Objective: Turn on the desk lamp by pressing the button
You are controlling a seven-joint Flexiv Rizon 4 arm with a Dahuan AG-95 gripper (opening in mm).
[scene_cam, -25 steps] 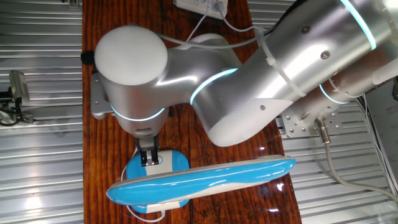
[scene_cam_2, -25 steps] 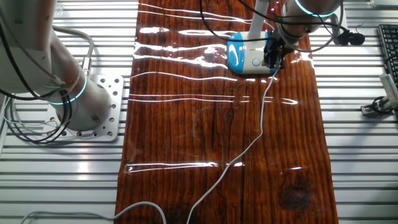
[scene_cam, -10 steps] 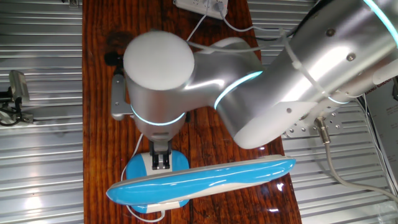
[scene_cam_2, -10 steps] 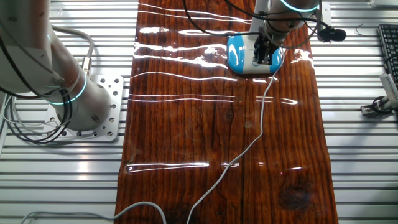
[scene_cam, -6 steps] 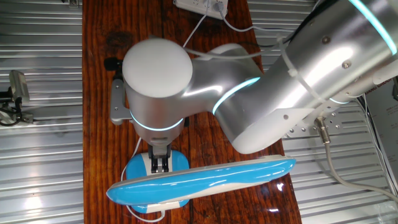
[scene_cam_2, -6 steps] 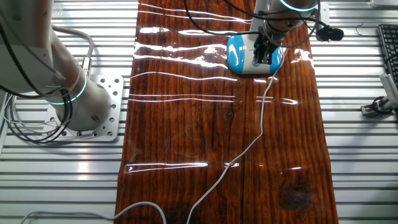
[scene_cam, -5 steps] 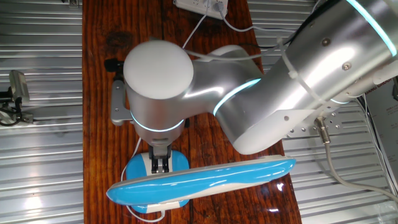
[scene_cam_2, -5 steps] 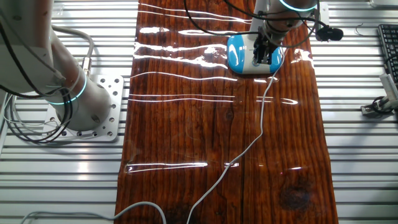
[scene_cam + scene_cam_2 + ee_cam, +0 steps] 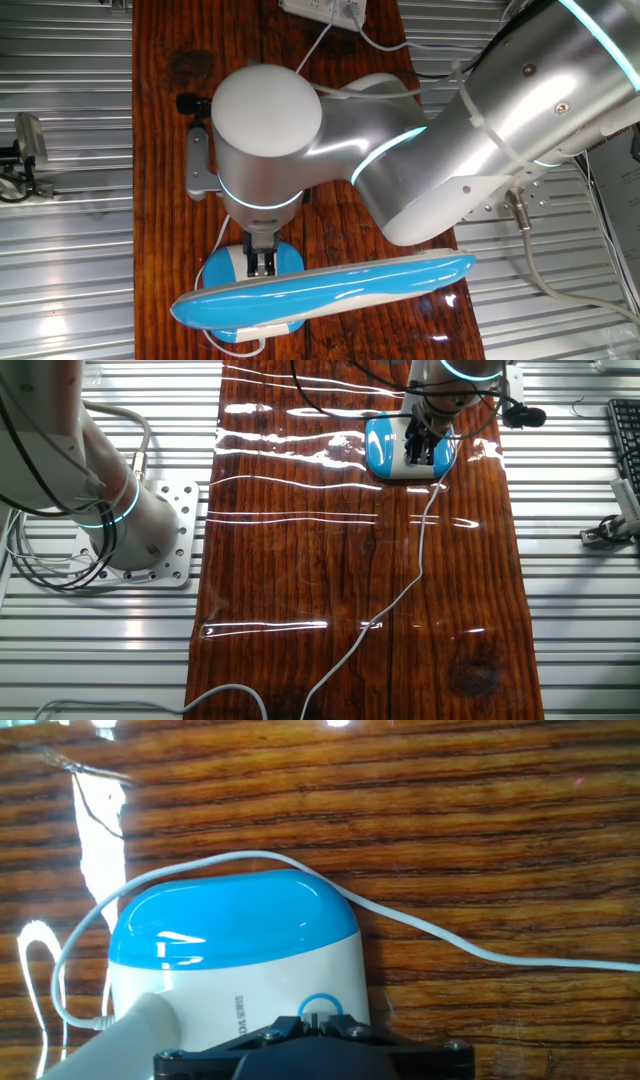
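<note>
The glossy bright-blue and white plastic desk lamp (image 9: 320, 288) is seen standing on the dark reddish-brown wooden tabletop (image 9: 300, 560). In one fixed view it sits at the near end of the table, its long tapered head stretched from left to right across the rounded base (image 9: 225, 265). In the other fixed view the base (image 9: 385, 450) is found at the far end of the tabletop, right of centre.

The black two-finger gripper (image 9: 262, 262) is pointed straight down onto the white upper face of the base, beneath the big silver arm (image 9: 420, 130) with its glowing light-blue rings. In the other fixed view the gripper (image 9: 421, 448) is set over the white part of the base. Whether the fingertips are apart or together cannot be told: they are too small in the fixed views and hidden in the hand view.

In the hand view, a blue ring-shaped button (image 9: 322, 1011) is shown on the white face, just at the gripper's black body at the bottom edge. The thin white cord (image 9: 430, 932) is looped around the far side of the base and run off to the right. In the other fixed view the cord (image 9: 415, 575) is trailed toward the near edge of the table. A white power strip (image 9: 322, 9) lies at the far end in one fixed view.
</note>
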